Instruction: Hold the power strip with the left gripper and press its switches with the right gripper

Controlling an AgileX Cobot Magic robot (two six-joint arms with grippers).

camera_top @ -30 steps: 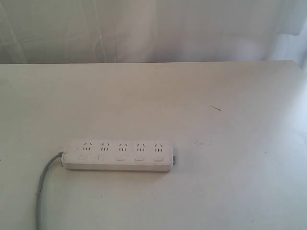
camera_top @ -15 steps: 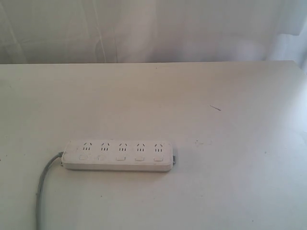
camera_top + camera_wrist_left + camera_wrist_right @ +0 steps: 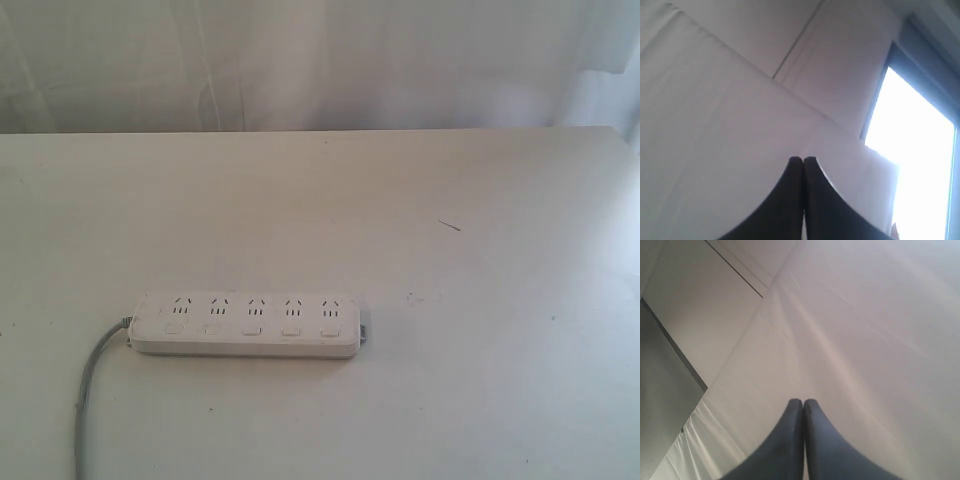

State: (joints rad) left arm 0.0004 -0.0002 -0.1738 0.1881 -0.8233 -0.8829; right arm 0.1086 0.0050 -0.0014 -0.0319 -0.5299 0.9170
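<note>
Nothing was seen to have moved over the last second: the power strip (image 3: 247, 325) was found in the same spot, and neither arm had entered the exterior view. The strip was laid flat on the worktop (image 3: 480, 350), left of the middle and towards the near edge, with its long axis parallel to that edge. Its grey cord (image 3: 92, 385) was led off the left end and curved to the near edge. The strip was seen as a white bar with rounded corners and five socket groups along the far side. The switches (image 3: 250, 331) were set in a row along the near side.

The left gripper (image 3: 803, 160) and the right gripper (image 3: 803, 401) were both shown with fingers pressed together and nothing between them. The strip was shown in neither wrist view, so its direction from the jaws could not be told. From its place on the worktop, the left arm was judged the nearer.
</note>
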